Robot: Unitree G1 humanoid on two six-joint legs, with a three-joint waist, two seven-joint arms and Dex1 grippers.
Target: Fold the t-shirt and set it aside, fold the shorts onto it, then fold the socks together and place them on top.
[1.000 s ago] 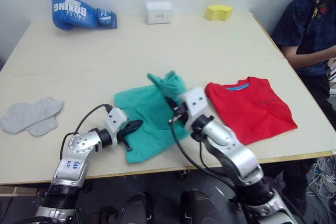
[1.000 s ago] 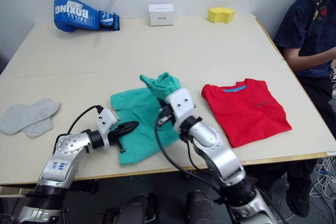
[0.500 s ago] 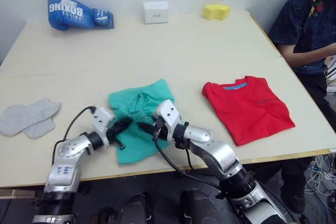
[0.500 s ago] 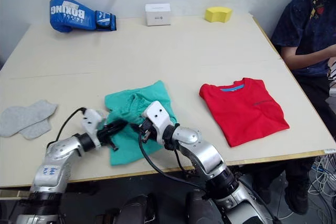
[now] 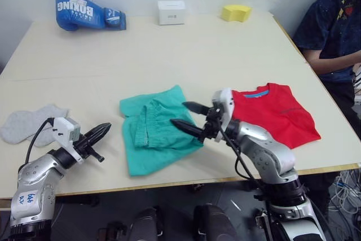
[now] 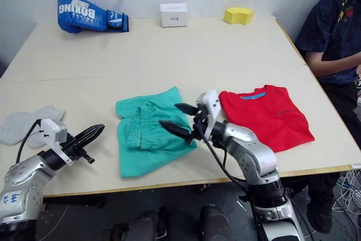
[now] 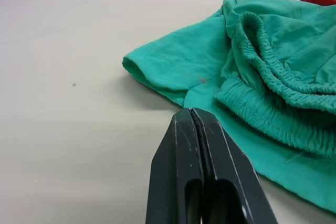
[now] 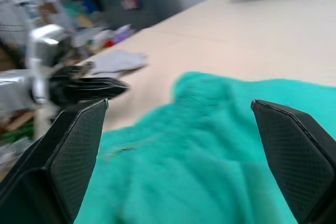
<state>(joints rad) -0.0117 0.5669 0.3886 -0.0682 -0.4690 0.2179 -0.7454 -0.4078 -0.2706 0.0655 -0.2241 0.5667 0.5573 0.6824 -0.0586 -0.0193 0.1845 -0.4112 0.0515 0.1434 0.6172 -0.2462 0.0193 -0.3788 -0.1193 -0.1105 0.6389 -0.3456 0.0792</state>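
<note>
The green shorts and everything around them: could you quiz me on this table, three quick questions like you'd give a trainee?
1. True or false: the shorts lie on top of the red t-shirt.
2. Which tool is open: A) the left tool, B) the right tool?
3. Fill in: the grey socks lie at the table's ____ side, from the robot's view.

Key:
1. False; the shorts lie on the table beside the t-shirt.
2. B; its fingers are spread above the shorts, while the left tool is shut and off the cloth.
3. Left.
</note>
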